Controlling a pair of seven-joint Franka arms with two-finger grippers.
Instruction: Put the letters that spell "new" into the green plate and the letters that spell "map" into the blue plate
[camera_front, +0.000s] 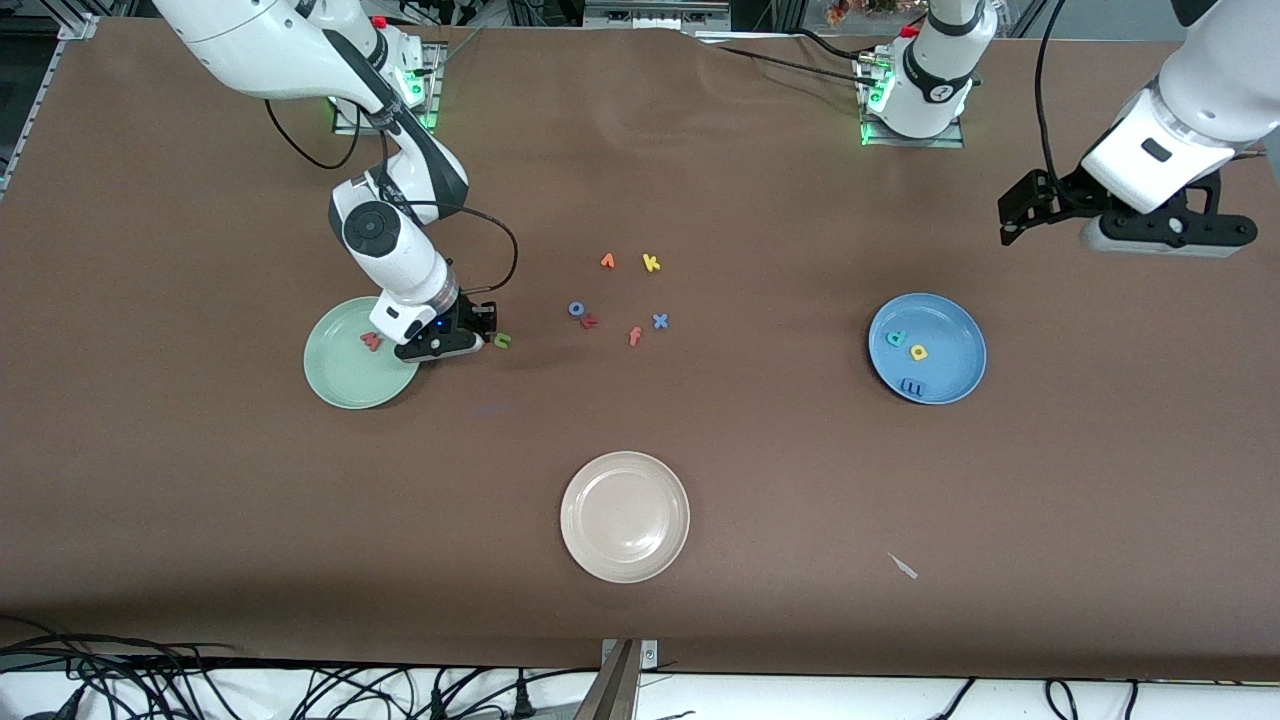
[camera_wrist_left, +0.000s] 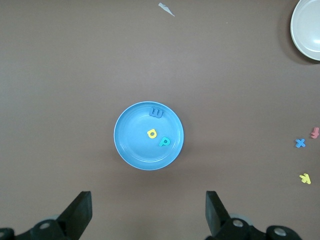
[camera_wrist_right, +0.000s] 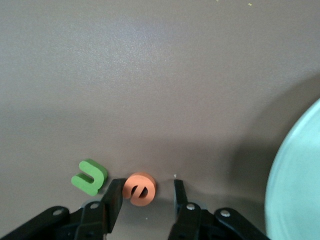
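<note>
From the front view, the right gripper (camera_front: 478, 330) sat low on the table (camera_front: 700, 150) just beside the green plate (camera_front: 345, 375), which held the red-pink w (camera_front: 371, 341); the green n (camera_front: 502, 340) lay next to it. The blue plate (camera_front: 950, 325) held three letters, and the left gripper (camera_front: 1012, 215) waited well above the table.

By the left wrist view, its fingers (camera_wrist_left: 80, 212) stood wide apart, empty, over the blue plate (camera_wrist_left: 132, 142) with the blue m (camera_wrist_left: 156, 113).

By the right wrist view, fingers (camera_wrist_right: 116, 197) flanked the orange e (camera_wrist_right: 139, 188), one touching, one apart.

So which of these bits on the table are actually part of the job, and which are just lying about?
Part of the job:
green plate, red-pink w, orange e, green n
blue plate, blue m, yellow letter, teal letter

Lying about:
cream plate
yellow k, blue o, pink f, blue x
</note>
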